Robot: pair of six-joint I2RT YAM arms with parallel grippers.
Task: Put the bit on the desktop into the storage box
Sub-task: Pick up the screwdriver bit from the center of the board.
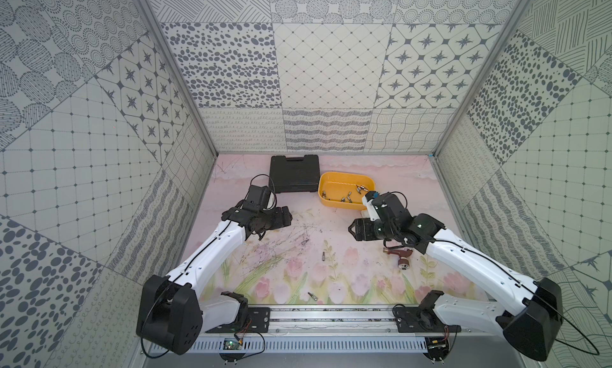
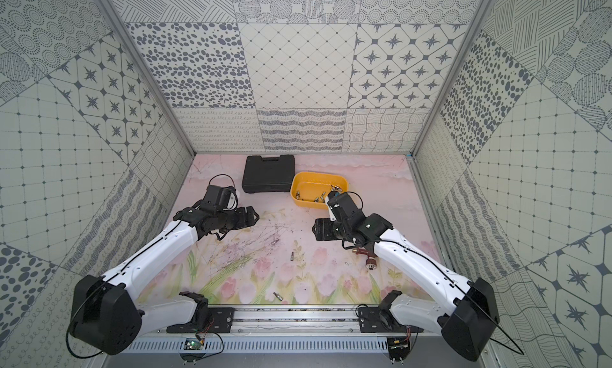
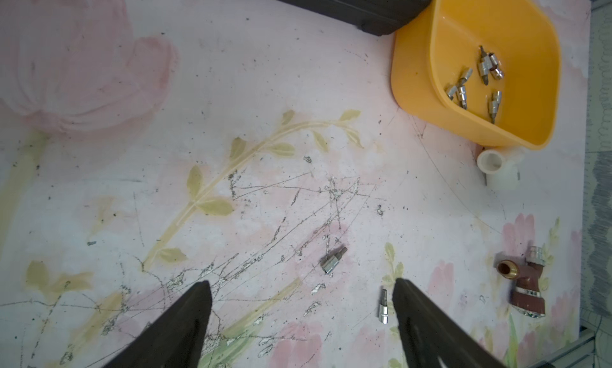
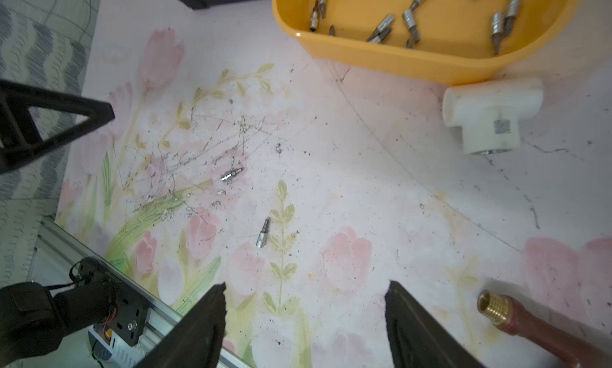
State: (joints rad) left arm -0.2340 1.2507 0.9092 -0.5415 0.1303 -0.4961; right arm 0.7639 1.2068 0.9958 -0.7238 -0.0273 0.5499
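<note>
- Three loose bits were seen lying flat on the desktop in both top views. The first bit (image 1: 305, 241) lay among the scratch marks in the middle, the second bit (image 1: 323, 253) just beside it toward the robot, and the third bit (image 1: 312, 296) near the front rail.
- The storage box (image 1: 334, 189) was found at the back, beside the black case (image 1: 294, 177), with several bits already lying in it.
- The left gripper (image 3: 301, 283) was held spread wide with nothing between its jaws. In the left wrist view the second bit (image 3: 383, 305) appeared close to one finger, but was not touched.
- The right gripper (image 4: 306, 285) was likewise parted and empty, near the box.
- Each bit was judged to be light, stiff steel and not fragile. Being smooth and rounded, it was thought likely to roll or slip out of a poor pinch.
- A hold was judged best taken across the thicker silver socket end, with the jaws set crosswise to the long axis. The fingertips would have to be brought right down to the mat, since little height was offered.
</note>
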